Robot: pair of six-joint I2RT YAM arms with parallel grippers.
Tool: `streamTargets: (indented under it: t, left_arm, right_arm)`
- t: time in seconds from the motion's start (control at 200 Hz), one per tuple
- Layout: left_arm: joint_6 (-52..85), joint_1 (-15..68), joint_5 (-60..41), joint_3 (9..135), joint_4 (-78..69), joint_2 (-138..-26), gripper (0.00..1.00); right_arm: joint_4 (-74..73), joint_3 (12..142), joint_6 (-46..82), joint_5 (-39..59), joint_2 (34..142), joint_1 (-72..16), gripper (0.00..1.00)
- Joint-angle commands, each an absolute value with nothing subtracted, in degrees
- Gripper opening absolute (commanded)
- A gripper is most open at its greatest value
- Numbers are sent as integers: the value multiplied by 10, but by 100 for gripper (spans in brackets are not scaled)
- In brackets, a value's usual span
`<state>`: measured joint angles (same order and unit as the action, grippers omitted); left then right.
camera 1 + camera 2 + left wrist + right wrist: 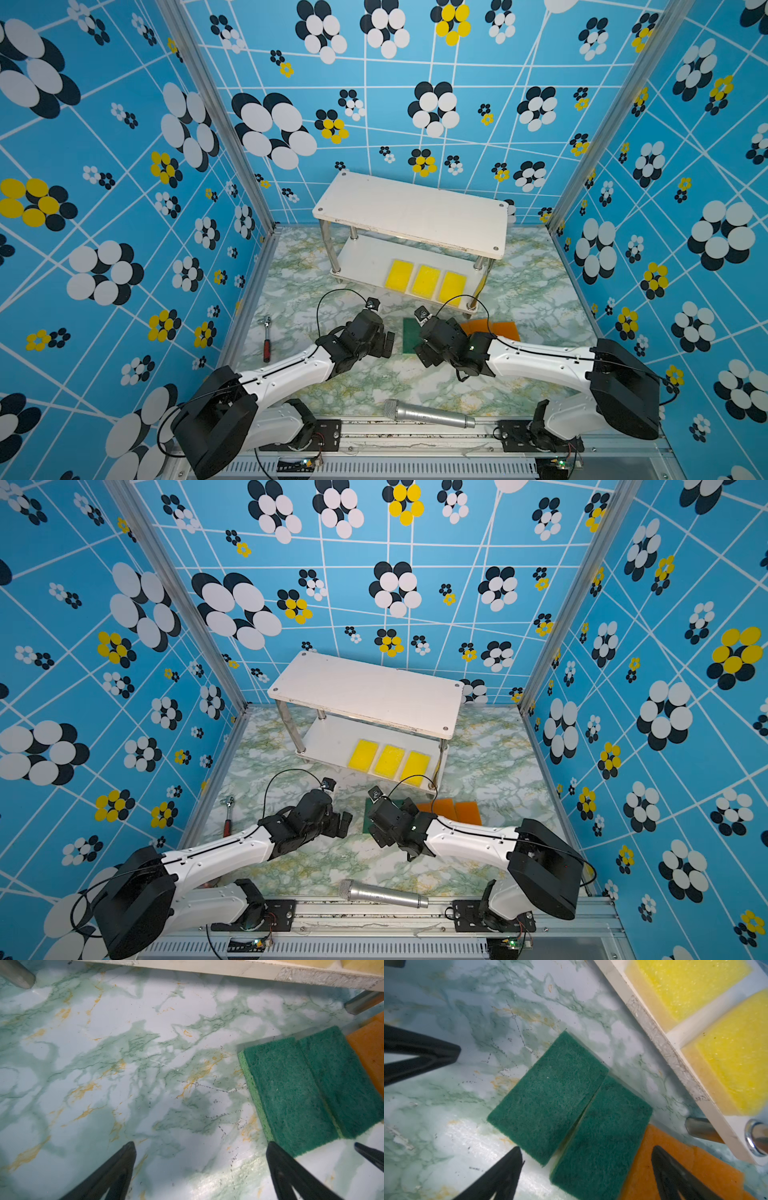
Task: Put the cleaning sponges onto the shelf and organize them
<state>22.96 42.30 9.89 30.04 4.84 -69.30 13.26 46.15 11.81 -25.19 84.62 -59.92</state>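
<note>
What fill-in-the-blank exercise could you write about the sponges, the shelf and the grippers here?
1. The lower board of the shelf holds ____ yellow sponges.
2. The two sponges lying side by side on the table are dark ____.
3. Both the left gripper and the right gripper are ____.
Missing words: three, green, open.

No readable text, label or number shows anywhere.

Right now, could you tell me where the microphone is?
In both top views the microphone lies at the table's near edge, between the two arm bases.
</note>
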Motion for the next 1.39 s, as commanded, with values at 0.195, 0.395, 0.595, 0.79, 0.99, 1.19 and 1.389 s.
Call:
streamTargets:
  t: [0.195,0.395,0.595,0.79,0.99,1.19,1.389]
  left_arm:
    - [247,408,117,275,66,-642,99]
    - [249,390,116,260,66,-618,99]
    - [252,383,116,250,65,-594,99]
    - [255,375,95,242,55,-570,99]
    - [256,371,91,242,52,-560,99]
    - [256,368,86,242,46,-566,99]
    - [252,367,74,241,30,-574,99]
  right_arm:
    - [182,493,97,-292,868,-606,99]
    - [218,530,97,-311,914,-613,99]
    - [215,563,84,-302,955,-623,98]
    - [180,581,51,-276,976,-628,96]
    - [158,594,25,-231,989,-628,95]
    - [151,568,33,-262,946,-628,95]
    - [197,543,87,-326,902,-628,96]
